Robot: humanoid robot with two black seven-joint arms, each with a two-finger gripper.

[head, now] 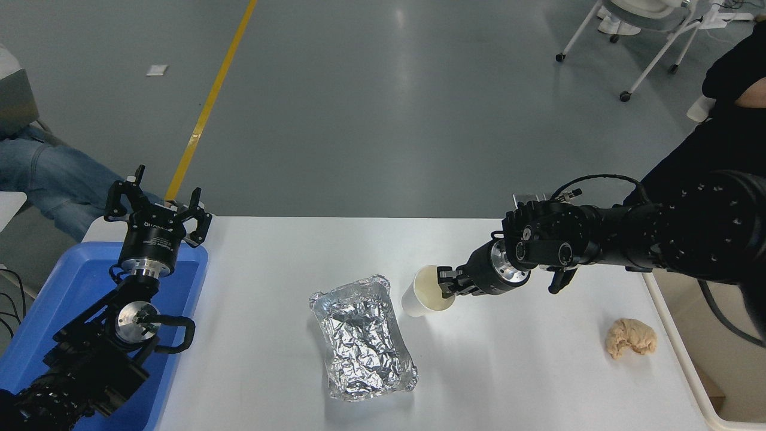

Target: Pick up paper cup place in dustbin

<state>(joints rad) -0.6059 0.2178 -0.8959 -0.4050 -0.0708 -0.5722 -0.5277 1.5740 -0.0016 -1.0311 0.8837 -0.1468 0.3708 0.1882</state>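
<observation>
The right claw (pixel 446 282) reaches in from the right side over the white bench (pixel 269 251) and is clenched on the rim of the paper cup (pixel 422 291), with one finger inside the mouth of the cup and the other on its outer wall. The cup is tilted, its opening turned up and toward the claw, and its base points down to the left; whether the base touches the bench I cannot tell. Just beside the cup, on its left and a little nearer to the camera, lies the crumpled silver foil tray (pixel 362 337), flat on the bench and apart from the claw. A small beige crumpled lump (pixel 631 337) lies on the bench near the right edge, well apart from the cup. At the lower right corner, beyond the edge of the bench, a part of the cream-white dustbin (pixel 688 374) shows with its thick rim. The left claw (pixel 157 206) is parked at the lower left above the blue tray (pixel 66 281), its fingers spread wide and holding nothing. At the top right a person in black clothing (pixel 733 120) is partly in view.
</observation>
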